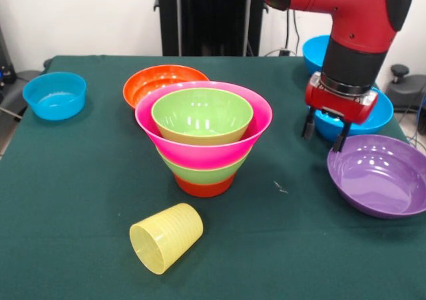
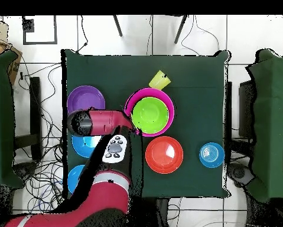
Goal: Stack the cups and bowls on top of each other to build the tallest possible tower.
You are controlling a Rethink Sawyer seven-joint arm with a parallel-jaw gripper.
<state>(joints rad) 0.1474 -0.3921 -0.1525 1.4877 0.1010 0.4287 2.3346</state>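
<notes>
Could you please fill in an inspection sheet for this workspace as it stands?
Surface: green cloth table, flat, one small speck of debris.
Tower: orange base, lime green, pink bowl, lime green bowl nested on top; upright.
Cup: yellow tumbler lying on its side in front of the tower.
Loose bowls: orange bowl behind the tower, purple bowl, lone blue bowl, two more blue bowls behind the arm.
Clutter: nothing seen beyond the speck.
Gripper: gripper open, empty, hanging above the table beside the purple bowl.
Cables: tangled on the floor beside the table.
Surroundings: neighbouring green tables.
</notes>
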